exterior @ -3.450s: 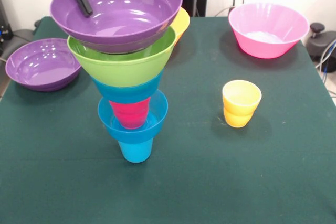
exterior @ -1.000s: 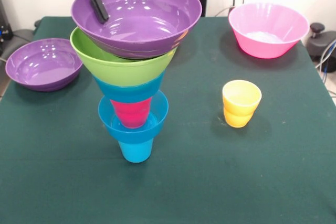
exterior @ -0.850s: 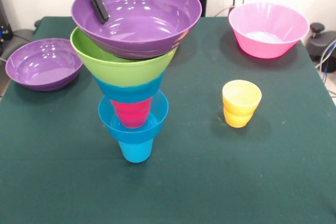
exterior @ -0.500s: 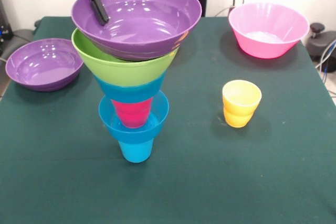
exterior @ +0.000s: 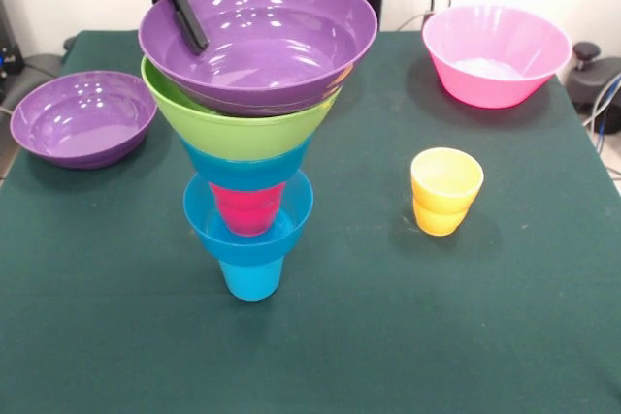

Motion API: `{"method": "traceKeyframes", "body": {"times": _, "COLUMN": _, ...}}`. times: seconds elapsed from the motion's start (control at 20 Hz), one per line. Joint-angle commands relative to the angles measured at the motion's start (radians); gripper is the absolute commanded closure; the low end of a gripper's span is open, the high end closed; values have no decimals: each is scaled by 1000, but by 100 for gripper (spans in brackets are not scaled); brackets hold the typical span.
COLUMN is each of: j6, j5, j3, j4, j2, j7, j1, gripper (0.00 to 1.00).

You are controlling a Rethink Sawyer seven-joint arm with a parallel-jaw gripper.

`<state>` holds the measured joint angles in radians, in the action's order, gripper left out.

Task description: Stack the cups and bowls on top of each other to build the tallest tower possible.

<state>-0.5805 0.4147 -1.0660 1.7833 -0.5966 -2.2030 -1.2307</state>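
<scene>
Centrally, the tower (exterior: 250, 181) stands on the green table (exterior: 408, 336): blue cup (exterior: 252, 276) lowest, then small blue bowl (exterior: 248, 230), red cup (exterior: 246, 208), second blue bowl (exterior: 243, 164), lime green bowl (exterior: 233, 123), purple bowl (exterior: 260, 38) topmost, sitting off-centre. Gripper (exterior: 184, 21) pinches the purple bowl's far-left rim, one black finger (exterior: 186, 18) inside.
</scene>
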Motion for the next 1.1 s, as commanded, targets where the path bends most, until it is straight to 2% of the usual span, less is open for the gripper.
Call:
{"method": "traceKeyframes", "body": {"times": 0.05, "j6": -99, "j5": 51, "j3": 22, "j4": -62, "j2": 36, "j7": 243, "j1": 25, "gripper": 100}}
{"method": "traceKeyframes", "body": {"times": 0.8, "j6": -139, "j5": 38, "j3": 13, "j4": -83, "j2": 25, "j7": 264, "j1": 19, "gripper": 100}}
{"method": "traceKeyframes", "body": {"times": 1.1, "j6": -102, "j5": 53, "j3": 20, "j4": -64, "j2": 32, "j7": 242, "j1": 24, "gripper": 100}}
